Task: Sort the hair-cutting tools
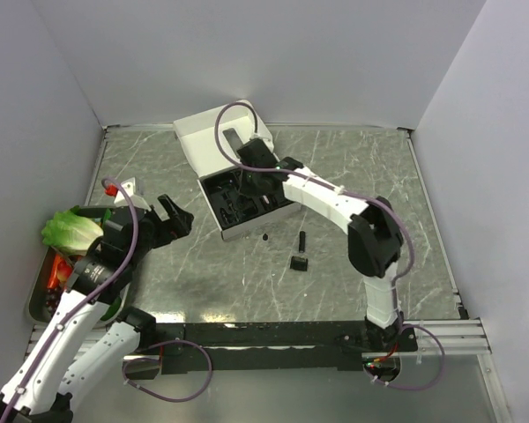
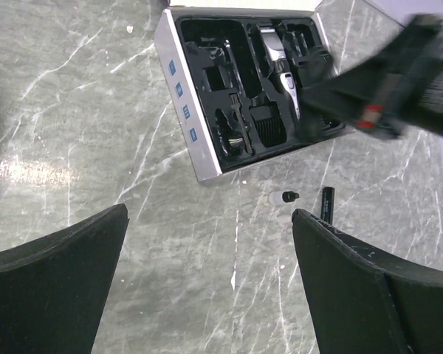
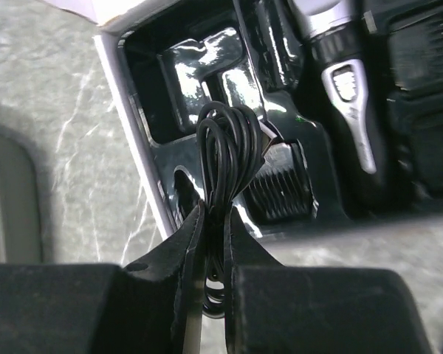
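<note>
the right claw point(image 3: 214, 247) is closed on the cord point(image 3: 225, 144). the cord is a small black coil, pinched between the two fingers point(image 3: 159, 287), and its loops stand up above the tips. in the right wrist view the coil is in the middle of the frame, over the black insert point(image 3: 184, 74) of the box point(image 3: 125, 110). it is just beside a comb point(image 3: 280, 184) that lies in its pocket. if the cord touches the insert, i cannot tell. the clipper point(image 3: 347, 81) lies in a long pocket at the upper right of this frame, with the silver head toward the top edge.

in the top view this claw is over the box, a little above the centre of the frame. the white lid point(image 1: 203, 132) is open, toward the top of the frame.

the left claw point(image 1: 178, 217) is wide open and holds nothing. it is at the left of the top view, well apart from the box. in the left wrist view its two black fingers are at the lower corners and the box is at the top.

on the table point(image 1: 361, 167), just below the box in the top view, lie three small black pieces: a stick point(image 1: 301, 239), a block point(image 1: 299, 262) and a tiny cap point(image 1: 264, 236). they do not touch the box.

at the far left edge there is a tray point(image 1: 33, 295) with a lettuce point(image 1: 70, 231).
</note>
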`<state>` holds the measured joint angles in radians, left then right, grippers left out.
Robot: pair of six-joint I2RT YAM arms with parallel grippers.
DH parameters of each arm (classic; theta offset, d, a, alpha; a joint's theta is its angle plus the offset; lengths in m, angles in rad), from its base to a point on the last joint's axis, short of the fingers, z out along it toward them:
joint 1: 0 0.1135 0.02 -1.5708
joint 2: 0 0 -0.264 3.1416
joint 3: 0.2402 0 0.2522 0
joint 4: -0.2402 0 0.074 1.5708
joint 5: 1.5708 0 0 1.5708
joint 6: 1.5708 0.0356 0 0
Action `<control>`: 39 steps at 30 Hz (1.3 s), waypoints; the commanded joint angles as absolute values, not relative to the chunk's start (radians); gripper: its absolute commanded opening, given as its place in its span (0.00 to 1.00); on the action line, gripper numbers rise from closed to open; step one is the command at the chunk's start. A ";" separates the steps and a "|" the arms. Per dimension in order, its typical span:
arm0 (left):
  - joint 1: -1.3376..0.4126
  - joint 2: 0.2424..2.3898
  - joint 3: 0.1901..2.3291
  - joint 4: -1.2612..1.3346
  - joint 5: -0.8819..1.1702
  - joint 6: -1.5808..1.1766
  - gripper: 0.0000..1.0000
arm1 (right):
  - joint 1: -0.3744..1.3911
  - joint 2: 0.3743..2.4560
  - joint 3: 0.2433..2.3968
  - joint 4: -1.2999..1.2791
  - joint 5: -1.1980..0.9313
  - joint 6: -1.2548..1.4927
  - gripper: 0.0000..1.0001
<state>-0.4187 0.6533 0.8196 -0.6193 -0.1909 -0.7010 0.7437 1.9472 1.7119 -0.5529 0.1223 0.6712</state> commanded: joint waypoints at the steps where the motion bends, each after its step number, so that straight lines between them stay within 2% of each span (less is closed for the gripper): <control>1: -0.420 0.640 0.841 -0.637 -0.192 -0.722 0.99 | 0.753 2.023 1.813 -0.469 0.106 0.750 0.04; 13: -0.420 0.647 0.836 -0.646 -0.199 -0.710 0.99 | 0.761 2.210 1.950 -0.318 0.092 0.844 0.05; 20: -0.420 0.649 0.854 -0.664 -0.206 -0.701 0.99 | 0.772 2.270 1.953 -0.238 0.097 0.888 0.16; 34: -0.420 0.635 0.861 -0.681 -0.206 -0.698 0.99 | 0.785 2.293 1.962 -0.262 0.209 0.905 0.23; 39: -0.420 0.635 0.868 -0.686 -0.206 -0.703 0.99 | 0.787 2.301 1.967 -0.282 0.224 0.928 0.34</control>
<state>-0.4187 0.6495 0.8200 -0.6785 -0.1917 -0.7006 0.7773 2.2971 1.9167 -0.2810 0.1856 0.8928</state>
